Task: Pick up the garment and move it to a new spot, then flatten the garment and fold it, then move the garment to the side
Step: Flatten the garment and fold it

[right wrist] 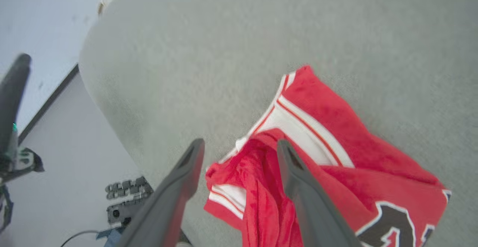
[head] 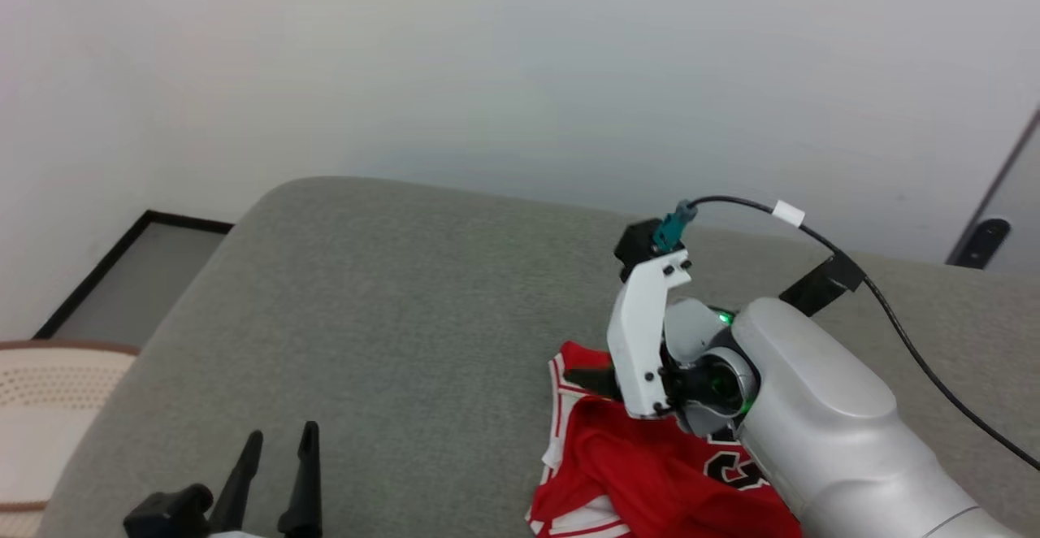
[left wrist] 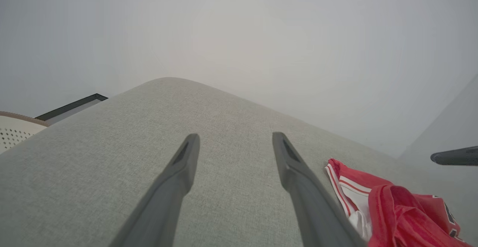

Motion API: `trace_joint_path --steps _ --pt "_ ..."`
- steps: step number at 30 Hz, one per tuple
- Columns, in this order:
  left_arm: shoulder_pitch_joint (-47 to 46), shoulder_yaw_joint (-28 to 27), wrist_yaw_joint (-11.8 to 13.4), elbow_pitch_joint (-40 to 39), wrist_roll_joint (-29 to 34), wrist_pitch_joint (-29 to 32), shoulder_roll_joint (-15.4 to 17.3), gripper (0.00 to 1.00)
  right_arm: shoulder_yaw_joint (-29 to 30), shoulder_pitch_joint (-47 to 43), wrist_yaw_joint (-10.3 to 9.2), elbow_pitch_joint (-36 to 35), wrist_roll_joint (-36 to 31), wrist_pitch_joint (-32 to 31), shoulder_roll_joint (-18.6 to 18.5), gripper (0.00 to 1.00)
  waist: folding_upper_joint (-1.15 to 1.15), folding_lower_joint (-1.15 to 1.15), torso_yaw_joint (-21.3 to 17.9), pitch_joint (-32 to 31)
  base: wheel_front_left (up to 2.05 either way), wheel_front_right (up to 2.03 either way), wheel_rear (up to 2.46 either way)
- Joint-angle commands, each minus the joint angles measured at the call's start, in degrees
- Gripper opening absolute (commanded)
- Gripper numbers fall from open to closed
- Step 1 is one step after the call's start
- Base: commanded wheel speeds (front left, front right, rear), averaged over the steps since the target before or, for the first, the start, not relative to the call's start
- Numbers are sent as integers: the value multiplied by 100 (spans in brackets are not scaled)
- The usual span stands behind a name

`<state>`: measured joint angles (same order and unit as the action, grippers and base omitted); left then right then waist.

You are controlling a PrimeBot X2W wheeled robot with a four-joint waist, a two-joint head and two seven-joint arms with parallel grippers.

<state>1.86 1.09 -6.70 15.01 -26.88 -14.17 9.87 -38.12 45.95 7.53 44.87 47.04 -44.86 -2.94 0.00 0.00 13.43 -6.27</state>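
A crumpled red garment [head: 650, 473] with white striped trim lies at the right of a grey fabric surface [head: 390, 294]. The right pincer [right wrist: 239, 144] hangs over it, fingers apart. The left pincer [left wrist: 235, 137], also apart, hovers beside it.

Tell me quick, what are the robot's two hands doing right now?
Left gripper: open, holding nothing, over the grey fabric surface.
Right gripper: open, fingers spread above the red garment, not gripping it.
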Motion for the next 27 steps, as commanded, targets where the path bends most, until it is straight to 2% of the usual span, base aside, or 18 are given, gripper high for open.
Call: trace_joint_path --steps 1,8,19,27 --pt "55 -19 30 -25 -24 -21 17 100 -29 42 -11 -49 64 81 11 100 0 0 -186 41 0 0 0" --pt "160 -99 109 -209 12 -53 58 100 -41 -158 -11 -612 -73 1212 -49 100 0 0 -672 113 0 0 0" --pt "381 -257 281 -568 162 -90 18 100 -301 -1037 -10 -1803 -446 3542 -883 100 0 0 -1371 224 0 0 0" --pt "494 -360 321 -698 221 -99 -29 100 -250 -1560 -11 -1861 -740 5111 -1193 100 0 0 -1685 290 0 0 0"
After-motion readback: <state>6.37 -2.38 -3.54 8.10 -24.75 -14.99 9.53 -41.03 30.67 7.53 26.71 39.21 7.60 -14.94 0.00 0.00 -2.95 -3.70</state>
